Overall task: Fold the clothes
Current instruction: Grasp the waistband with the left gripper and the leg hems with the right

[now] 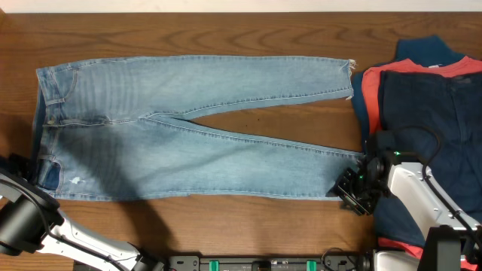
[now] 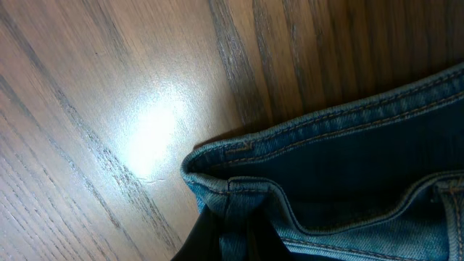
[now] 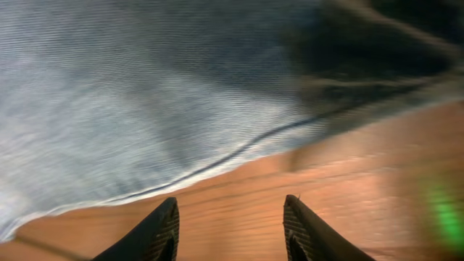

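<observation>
The light-blue jeans (image 1: pixel 188 135) lie flat across the table, waistband at the left, both legs running right to frayed hems. My left gripper (image 2: pixel 233 232) is shut on the lower corner of the waistband (image 2: pixel 225 185); it sits at the table's lower left (image 1: pixel 34 181). My right gripper (image 3: pixel 230 217) is open and empty, just above bare wood beside the lower leg's hem (image 3: pixel 145 109); overhead it is at that hem's end (image 1: pixel 352 190).
A pile of dark navy garments (image 1: pixel 433 128) and a red-orange shirt (image 1: pixel 370 86) lies at the right edge, under the right arm. The wooden table (image 1: pixel 248 34) shows behind and in front of the jeans.
</observation>
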You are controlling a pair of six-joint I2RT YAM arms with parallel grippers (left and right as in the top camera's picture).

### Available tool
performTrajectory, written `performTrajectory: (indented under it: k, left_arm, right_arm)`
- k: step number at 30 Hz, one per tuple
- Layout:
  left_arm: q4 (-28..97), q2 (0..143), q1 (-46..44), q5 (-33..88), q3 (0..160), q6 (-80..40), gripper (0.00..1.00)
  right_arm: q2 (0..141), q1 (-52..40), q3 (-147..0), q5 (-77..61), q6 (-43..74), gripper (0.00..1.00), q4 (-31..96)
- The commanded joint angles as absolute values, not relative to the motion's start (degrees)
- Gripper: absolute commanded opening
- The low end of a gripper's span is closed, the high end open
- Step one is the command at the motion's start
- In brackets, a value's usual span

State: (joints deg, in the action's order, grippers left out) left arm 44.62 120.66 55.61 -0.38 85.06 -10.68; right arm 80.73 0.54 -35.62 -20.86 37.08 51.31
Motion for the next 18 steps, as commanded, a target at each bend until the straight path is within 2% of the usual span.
performTrajectory:
  k: [1,8,13,18]
  left_arm:
    - [44.36,123.28,56.36,-1.96,84.58,-10.98,0.06]
    - [44.62,123.28,56.36,-1.93,84.58,-11.00,0.06]
    - [44.60,123.28,56.36,-1.93,84.58,-11.03,0.06]
    - [45.28,123.26,56.36,-1.91,84.58,-11.05,0.06]
  right_arm:
    - [81.01,0.75,-34.11,-16.23,40.14,0.46,50.41]
    - [81.76,0.80,-31.77,-12.58,43.72,0.46,42.83]
    - [83.83,0.80,-31.16,-10.87,43.72,0.35,38.61]
    - [84.97,0.80,-31.33,-10.26,42.72,0.01,36.60]
